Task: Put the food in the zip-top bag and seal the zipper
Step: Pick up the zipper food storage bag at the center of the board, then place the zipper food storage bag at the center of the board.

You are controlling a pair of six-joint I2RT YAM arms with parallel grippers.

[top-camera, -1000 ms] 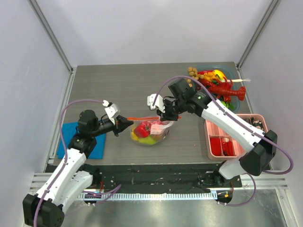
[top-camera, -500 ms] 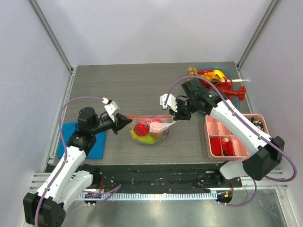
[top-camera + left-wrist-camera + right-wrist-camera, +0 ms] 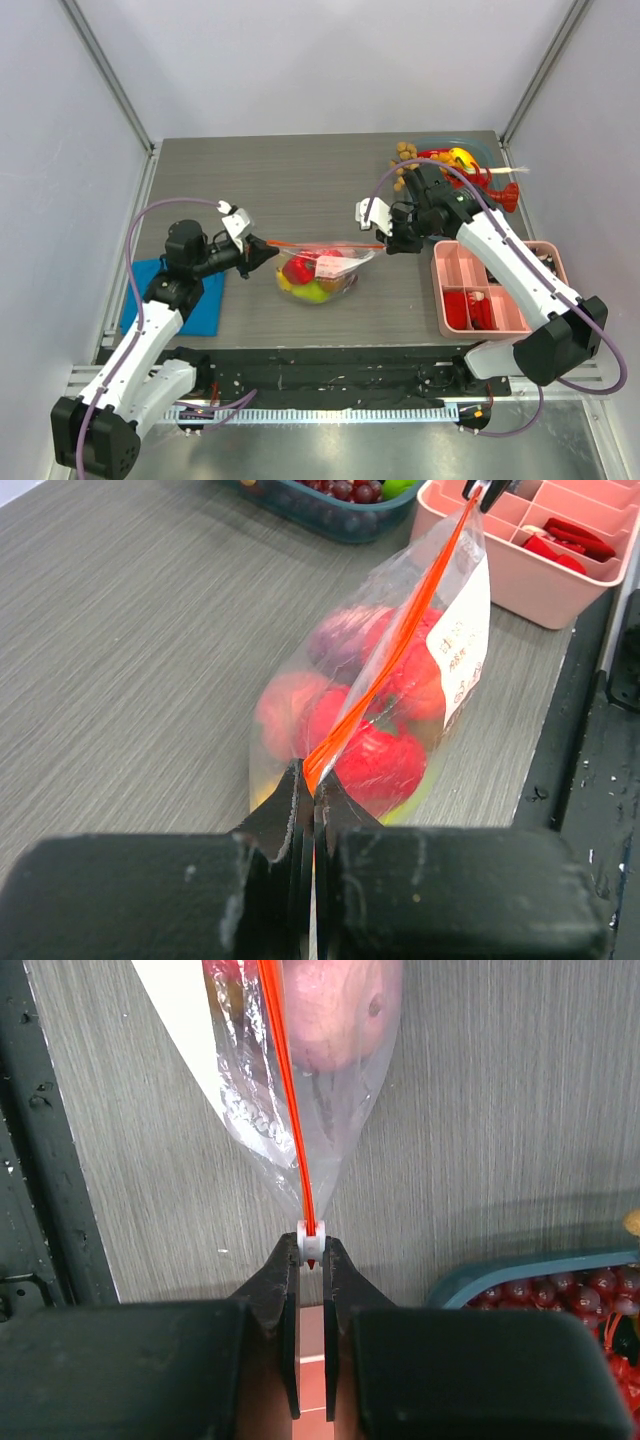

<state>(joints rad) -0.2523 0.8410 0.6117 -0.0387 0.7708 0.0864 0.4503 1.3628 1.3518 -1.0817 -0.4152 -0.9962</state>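
The clear zip-top bag stands on the table's middle with red, yellow, green and purple toy food inside; the fruits also show in the left wrist view. Its orange-red zipper is stretched taut between both grippers. My left gripper is shut on the zipper's left end. My right gripper is shut on the white slider piece at the zipper's right end. The bag hangs below the strip in the right wrist view.
A pink compartment tray with red items lies at the right. A teal bowl of toy food, including a red lobster, stands at the back right. A folded blue cloth lies under the left arm.
My right gripper has moved right along the zipper with the white slider, stretching the strip out. The left gripper has held its end and barely moved.
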